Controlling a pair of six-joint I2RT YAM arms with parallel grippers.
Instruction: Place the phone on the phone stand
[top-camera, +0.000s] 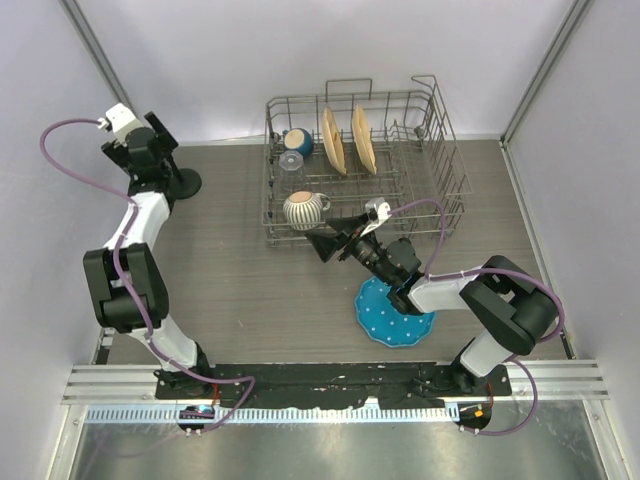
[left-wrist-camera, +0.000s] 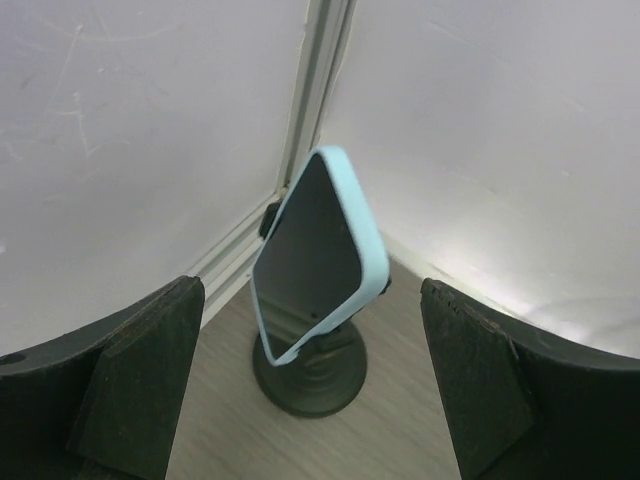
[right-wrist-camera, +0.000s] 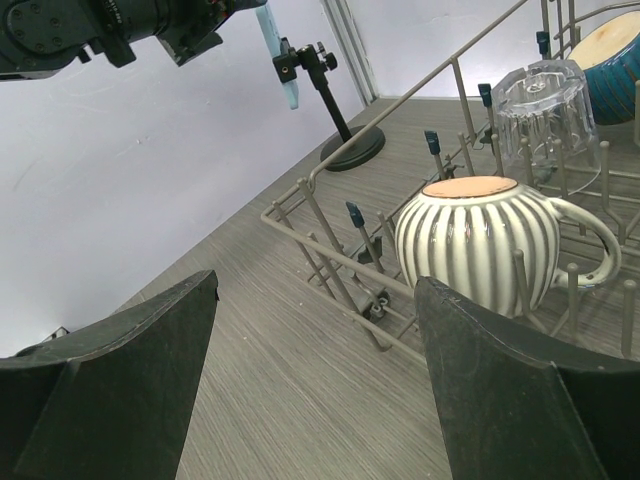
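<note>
The phone (left-wrist-camera: 315, 250), light blue rim and dark face, rests tilted in the cradle of the black phone stand (left-wrist-camera: 310, 380), near the back left wall corner. My left gripper (left-wrist-camera: 310, 290) is open and empty, its fingers wide on either side and short of the phone, not touching it. In the top view the left gripper (top-camera: 165, 150) hovers over the stand's round base (top-camera: 186, 183) and hides the phone. The right wrist view shows the phone (right-wrist-camera: 288, 80) edge-on on the stand (right-wrist-camera: 338, 120). My right gripper (right-wrist-camera: 315, 290) is open and empty above the table by the rack's front.
A wire dish rack (top-camera: 440, 150) at the back holds a striped mug (top-camera: 303, 208), a glass (top-camera: 290, 160), a blue bowl (top-camera: 298, 140) and two wooden plates (top-camera: 348, 140). A blue dotted plate (top-camera: 395, 315) lies under the right arm. Walls enclose the table.
</note>
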